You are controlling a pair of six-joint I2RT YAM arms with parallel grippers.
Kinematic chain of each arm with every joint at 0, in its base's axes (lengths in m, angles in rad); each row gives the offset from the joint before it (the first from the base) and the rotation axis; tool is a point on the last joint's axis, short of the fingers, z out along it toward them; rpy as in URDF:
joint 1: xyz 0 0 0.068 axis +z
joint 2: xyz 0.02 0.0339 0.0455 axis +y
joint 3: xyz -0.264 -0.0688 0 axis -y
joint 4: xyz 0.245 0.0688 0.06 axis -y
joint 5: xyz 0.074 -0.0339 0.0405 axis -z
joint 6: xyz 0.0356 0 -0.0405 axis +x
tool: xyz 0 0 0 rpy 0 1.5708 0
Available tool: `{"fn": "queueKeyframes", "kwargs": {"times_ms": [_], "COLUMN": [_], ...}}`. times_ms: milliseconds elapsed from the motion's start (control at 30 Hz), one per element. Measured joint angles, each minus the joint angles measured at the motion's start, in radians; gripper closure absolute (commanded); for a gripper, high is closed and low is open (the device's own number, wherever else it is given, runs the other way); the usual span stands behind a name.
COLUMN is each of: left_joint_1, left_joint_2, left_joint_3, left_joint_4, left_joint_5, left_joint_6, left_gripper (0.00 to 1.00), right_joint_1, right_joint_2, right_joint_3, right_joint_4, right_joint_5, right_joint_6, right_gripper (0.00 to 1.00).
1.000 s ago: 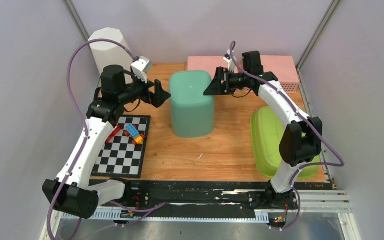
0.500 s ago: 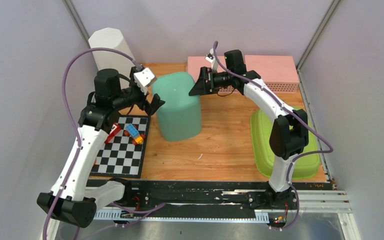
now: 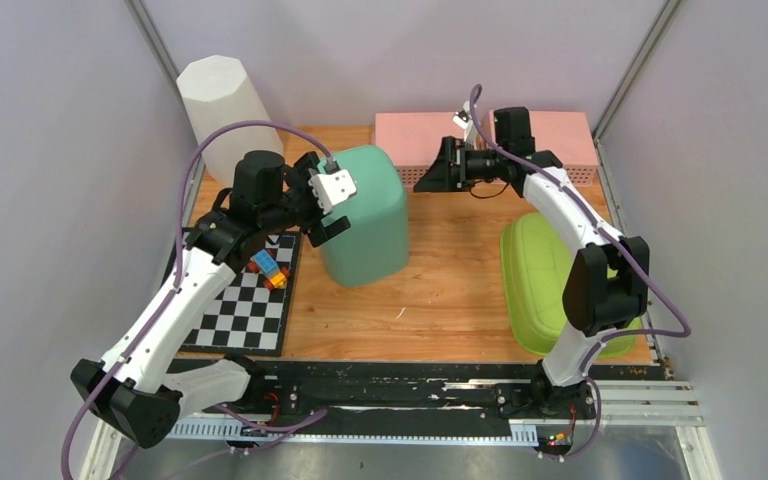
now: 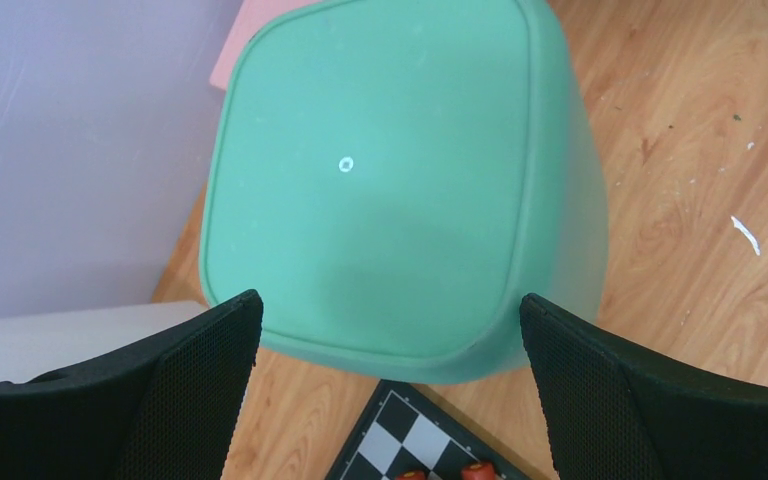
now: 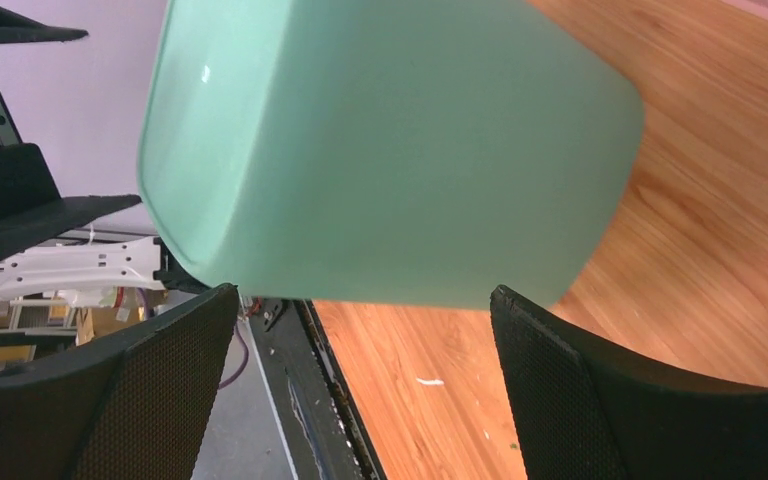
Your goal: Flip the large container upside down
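Since a second ago the large container has slid leftward along the bench to sit beside the checkerboard, closed base uppermost and long axis roughly upright. Nearer, the left claw is spread and frames its left flank. Also spread, the right claw stands apart. One container, two claws.

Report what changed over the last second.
The container slid left. The left fingers swung round to its near-left side; the right fingers followed it left, then backed off to the right. Both stayed open, gripping nothing. Chessboard, green lid and pink box unmoved.
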Motion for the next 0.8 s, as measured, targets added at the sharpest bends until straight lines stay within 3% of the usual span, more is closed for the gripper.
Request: {"fn": "queueKeyframes", "kwargs": {"times_ms": [233,533,800], "left_joint_1": [-0.066,-0.103,-0.237], "left_joint_2": [0.026,0.031,0.121], "left_joint_3": [-0.005,0.042,0.021], "left_joint_4": [0.047,0.046,0.109], "left_joint_5": [-0.040,-0.003,-0.206], "left_joint_6": [-0.007,-0.040,-0.022], "left_gripper": [0.00,0.00,0.00], "right_joint_1": [-0.039,-0.040,-0.040], "right_joint_2": [-0.050,-0.050,-0.090], "right_joint_3": [-0.122,-0.155,-0.200], "right_joint_4": [-0.008,-0.008,-0.002], "right_joint_5": [-0.005,-0.029,-0.037], "right_joint_6": [-0.062,-0.091,-0.116], "right_gripper": [0.02,0.02,0.01]}}
